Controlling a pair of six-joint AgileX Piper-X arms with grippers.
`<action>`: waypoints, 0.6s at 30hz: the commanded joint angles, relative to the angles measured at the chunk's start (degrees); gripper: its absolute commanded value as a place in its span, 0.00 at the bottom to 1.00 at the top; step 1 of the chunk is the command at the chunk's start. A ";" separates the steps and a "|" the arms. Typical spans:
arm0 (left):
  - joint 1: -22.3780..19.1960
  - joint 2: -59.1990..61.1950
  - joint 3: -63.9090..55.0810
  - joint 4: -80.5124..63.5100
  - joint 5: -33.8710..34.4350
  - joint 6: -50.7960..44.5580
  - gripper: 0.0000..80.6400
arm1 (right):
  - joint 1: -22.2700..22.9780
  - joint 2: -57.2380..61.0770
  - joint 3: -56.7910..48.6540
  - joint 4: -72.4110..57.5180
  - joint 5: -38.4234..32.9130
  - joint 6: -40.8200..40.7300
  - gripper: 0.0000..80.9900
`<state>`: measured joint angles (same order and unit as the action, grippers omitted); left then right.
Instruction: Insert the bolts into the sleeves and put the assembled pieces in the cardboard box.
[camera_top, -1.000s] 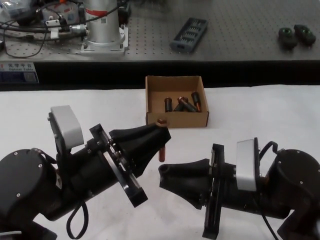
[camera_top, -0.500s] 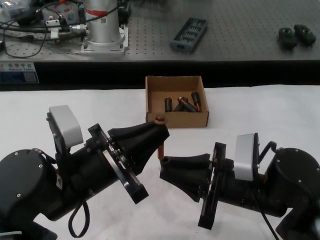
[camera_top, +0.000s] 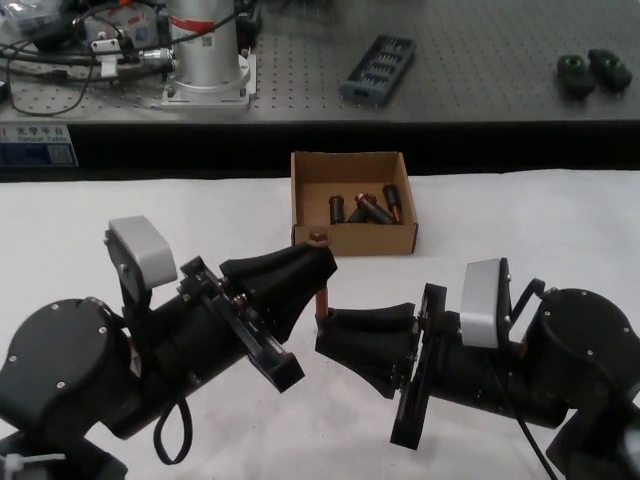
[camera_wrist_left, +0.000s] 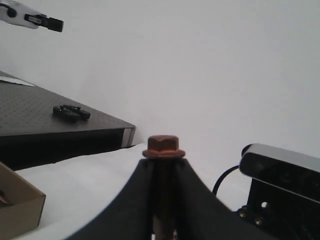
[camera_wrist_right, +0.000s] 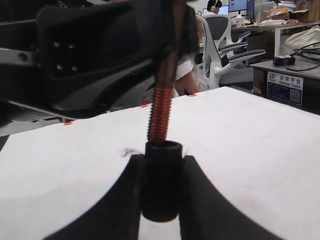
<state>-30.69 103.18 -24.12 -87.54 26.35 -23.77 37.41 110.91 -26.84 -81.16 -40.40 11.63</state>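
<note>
Bolt: upright, head up, clamped in my left hand. Sleeve: clamped in my right hand, bolt's threaded tip at its mouth. Box: on bench beyond both hands, assembled pieces inside.

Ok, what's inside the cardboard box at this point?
Several assembled pieces, dark sleeves with copper bolts, lie in the cardboard box. Its near wall covers the front of the floor, so the count is unclear.
</note>
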 joint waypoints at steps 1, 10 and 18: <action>0.29 1.61 -1.16 -1.46 -0.25 -2.03 0.01 | -0.65 0.10 -0.43 -0.56 1.07 0.32 0.09; 0.29 1.77 -1.28 -1.46 -0.12 -2.79 0.01 | -1.44 0.10 -0.43 -0.56 1.07 0.32 0.09; 0.29 1.77 -1.43 -1.46 -0.23 -7.28 0.01 | -1.43 0.10 -0.43 -0.56 1.33 0.32 0.09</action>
<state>-30.42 104.62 -25.04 -87.97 25.93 -29.68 36.43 110.91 -26.84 -80.73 -39.96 11.61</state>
